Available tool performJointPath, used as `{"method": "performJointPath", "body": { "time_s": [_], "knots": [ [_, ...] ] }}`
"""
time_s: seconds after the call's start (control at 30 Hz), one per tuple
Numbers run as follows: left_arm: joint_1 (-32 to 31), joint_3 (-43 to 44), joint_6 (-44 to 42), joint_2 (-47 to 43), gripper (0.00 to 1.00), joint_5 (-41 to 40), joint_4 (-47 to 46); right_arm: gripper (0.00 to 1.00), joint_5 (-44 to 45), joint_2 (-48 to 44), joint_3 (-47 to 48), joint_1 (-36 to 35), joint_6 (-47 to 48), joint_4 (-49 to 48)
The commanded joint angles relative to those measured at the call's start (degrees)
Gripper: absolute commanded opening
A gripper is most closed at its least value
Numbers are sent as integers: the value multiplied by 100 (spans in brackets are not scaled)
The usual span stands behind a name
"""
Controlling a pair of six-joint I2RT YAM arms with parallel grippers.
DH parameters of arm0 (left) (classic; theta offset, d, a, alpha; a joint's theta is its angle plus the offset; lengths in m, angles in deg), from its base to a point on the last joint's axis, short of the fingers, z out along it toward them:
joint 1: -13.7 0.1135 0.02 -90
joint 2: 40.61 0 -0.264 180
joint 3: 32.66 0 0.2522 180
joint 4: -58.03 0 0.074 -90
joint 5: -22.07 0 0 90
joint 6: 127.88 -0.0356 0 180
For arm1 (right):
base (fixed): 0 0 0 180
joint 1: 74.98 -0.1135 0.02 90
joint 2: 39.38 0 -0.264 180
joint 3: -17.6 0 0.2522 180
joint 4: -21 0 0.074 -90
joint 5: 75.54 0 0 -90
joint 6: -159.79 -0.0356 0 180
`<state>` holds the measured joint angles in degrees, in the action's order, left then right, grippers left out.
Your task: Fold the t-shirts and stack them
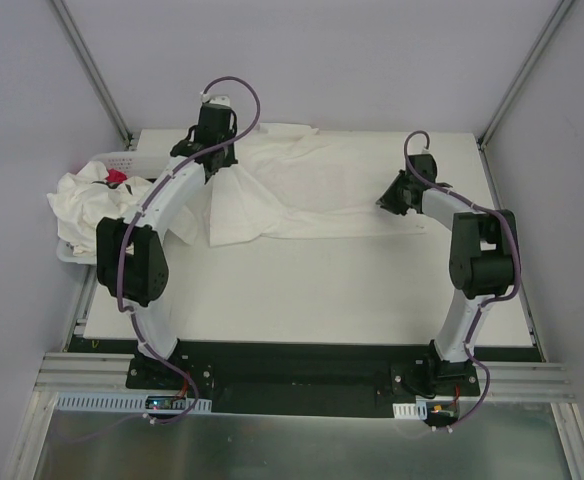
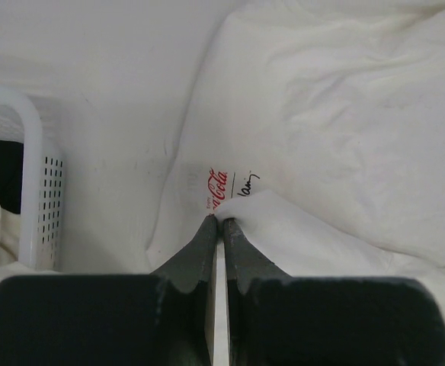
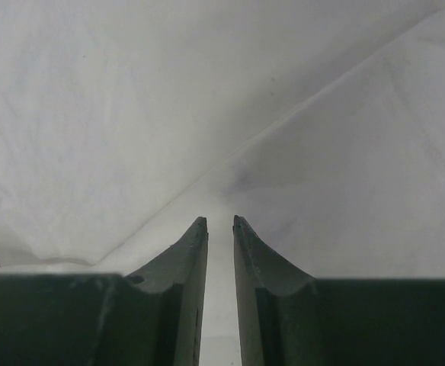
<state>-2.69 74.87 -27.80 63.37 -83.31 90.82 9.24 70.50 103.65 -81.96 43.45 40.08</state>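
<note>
Off-white cotton: one shirt [image 1: 312, 190] lies spread and rumpled across the upper middle of the surface [image 1: 302, 290]. I note the left fingers [image 2: 221, 223] pressed together on a fold of it, just below red lettering [image 2: 217, 187] on the cloth. The right fingers [image 3: 216, 221] stand a sliver apart over its right part; I cannot tell whether cloth is caught. More shirts [image 1: 82, 205] are heaped in the basket [image 2: 43, 191] at the left edge.

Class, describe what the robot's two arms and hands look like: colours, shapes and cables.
The left arm and right arm have white curved links between black joints, with a purple cable looping along each. The left hand and right hand each have two dark fingers tapering to thin tips.
</note>
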Motion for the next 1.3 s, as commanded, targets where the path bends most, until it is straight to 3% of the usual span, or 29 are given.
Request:
{"method": "performJointPath", "body": {
  "time_s": [0.0, 0.73, 0.87, 0.93, 0.97, 1.07, 1.27],
  "knots": [
    [82, 299, -165, 166, 0, 43, -92, 22, -32, -310, -40, 65, -46, -137],
    [109, 1362, -437, 1580, 0, 359, -233, 25, -252, -362, -75, 215, -28, -137],
    [118, 1433, -481, 1721, 65, 509, -242, 27, -261, -477, -145, 171, 16, -119],
    [118, 1442, -481, 1731, 77, 536, -242, 28, -270, -573, -224, 153, 16, -93],
    [118, 1442, -447, 1687, 90, 544, -215, 28, -252, -617, -250, 145, 16, -93],
    [83, 1214, -70, 1257, 97, 676, -136, 28, -313, -731, -295, 110, 25, -93],
    [-303, -1121, 1319, -649, 98, 616, -136, 28, -384, -977, -321, 4, 68, -67]
  ]
}}
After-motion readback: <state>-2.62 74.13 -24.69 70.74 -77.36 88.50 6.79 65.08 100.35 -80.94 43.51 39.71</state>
